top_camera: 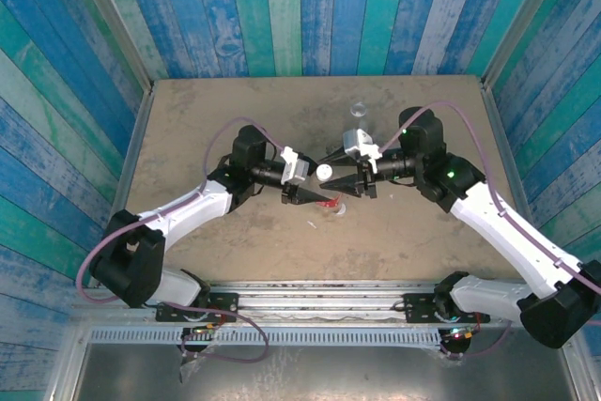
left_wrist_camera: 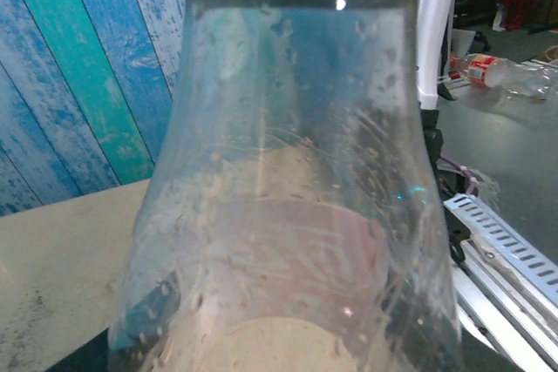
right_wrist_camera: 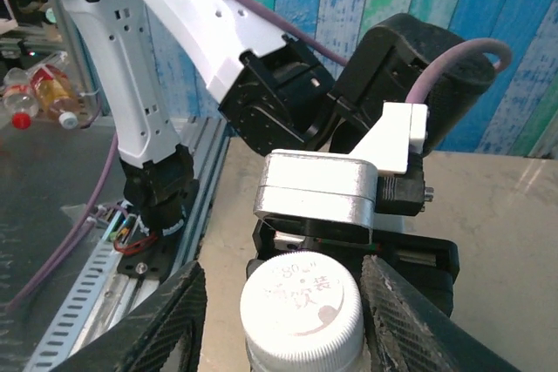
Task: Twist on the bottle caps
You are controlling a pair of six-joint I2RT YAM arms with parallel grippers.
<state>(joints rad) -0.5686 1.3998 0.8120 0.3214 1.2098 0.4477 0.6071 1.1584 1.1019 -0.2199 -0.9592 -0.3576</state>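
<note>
White cap (right_wrist_camera: 301,302) sits on the neck of the red-label bottle (left_wrist_camera: 288,215) at the centre of the table (top_camera: 188,138). The right gripper (right_wrist_camera: 286,324) straddles it, jaws loose with a gap on one side; the left gripper (top_camera: 310,199) is clamped on the bottle. Closing off-centre could tip the cap and cross-thread it, or the slick bottle could spin in the left grip

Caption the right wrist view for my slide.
Right gripper brackets the white cap atop the clear bottle gripped by left gripper.
</note>
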